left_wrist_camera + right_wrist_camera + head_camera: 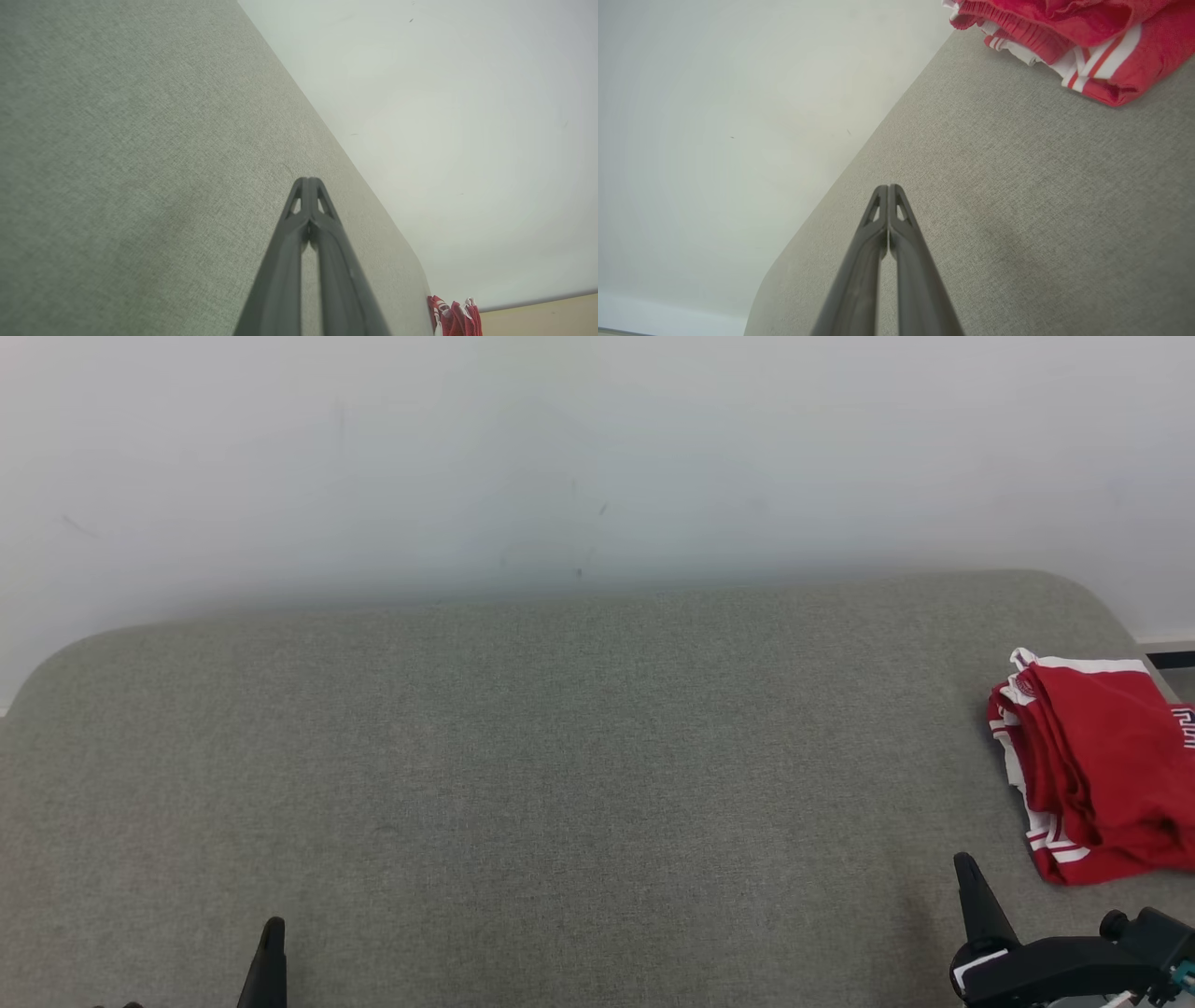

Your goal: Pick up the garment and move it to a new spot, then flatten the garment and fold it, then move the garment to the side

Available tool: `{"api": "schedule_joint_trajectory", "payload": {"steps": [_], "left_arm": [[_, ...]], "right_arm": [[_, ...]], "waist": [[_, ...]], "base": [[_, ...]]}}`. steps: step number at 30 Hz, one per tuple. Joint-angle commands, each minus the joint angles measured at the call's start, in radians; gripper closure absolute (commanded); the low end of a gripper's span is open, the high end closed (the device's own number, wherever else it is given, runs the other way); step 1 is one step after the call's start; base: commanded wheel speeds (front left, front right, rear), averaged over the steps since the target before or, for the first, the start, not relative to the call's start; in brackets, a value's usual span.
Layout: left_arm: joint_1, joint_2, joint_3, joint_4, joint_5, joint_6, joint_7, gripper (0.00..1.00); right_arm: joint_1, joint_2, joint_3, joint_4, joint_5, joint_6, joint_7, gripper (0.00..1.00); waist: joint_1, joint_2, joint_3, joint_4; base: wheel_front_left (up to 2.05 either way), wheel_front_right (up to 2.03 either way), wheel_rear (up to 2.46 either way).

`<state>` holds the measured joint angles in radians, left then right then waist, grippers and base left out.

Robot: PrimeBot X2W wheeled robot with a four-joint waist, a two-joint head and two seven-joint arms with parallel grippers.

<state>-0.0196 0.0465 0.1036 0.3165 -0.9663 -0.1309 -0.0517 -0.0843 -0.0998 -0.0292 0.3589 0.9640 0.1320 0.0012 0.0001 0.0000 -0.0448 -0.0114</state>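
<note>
A folded red garment [1097,770] is seen laid at the right end of the grey table [560,756]; the left gripper [273,933] and right gripper [966,873] are held closed, empty, over its near edge.

Grey surface [560,756] open throughout; garment [1092,765] blocks far right edge.

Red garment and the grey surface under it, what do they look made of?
Red garment: soft knit cloth, probably, matte, with a ribbed band and white stripes. Grey surface: woven upholstery-like fabric, matte; a fine crosshatch weave shows.
</note>
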Motion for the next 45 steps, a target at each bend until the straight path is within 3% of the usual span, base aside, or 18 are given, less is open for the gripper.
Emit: {"api": "schedule_joint_trajectory", "payload": {"steps": [1,45], "left_arm": [[-0.029,0.005,0.003,-0.015,-0.036,0.0,0.009,1.0],[-0.079,0.006,0.011,-0.052,-0.453,0.0,0.119,1.0]], "right_arm": [[-0.025,0.002,-0.008,-0.018,0.037,-0.001,0.006,1.0],[-0.031,0.036,-0.063,-0.083,0.456,-0.002,0.081,1.0]], "waist": [[-0.0001,0.0,0.001,0.0],[-0.0001,0.0,0.028,0.007]], "base": [[0.0,0.0,0.0],[0.0,0.0,0.0]]}}
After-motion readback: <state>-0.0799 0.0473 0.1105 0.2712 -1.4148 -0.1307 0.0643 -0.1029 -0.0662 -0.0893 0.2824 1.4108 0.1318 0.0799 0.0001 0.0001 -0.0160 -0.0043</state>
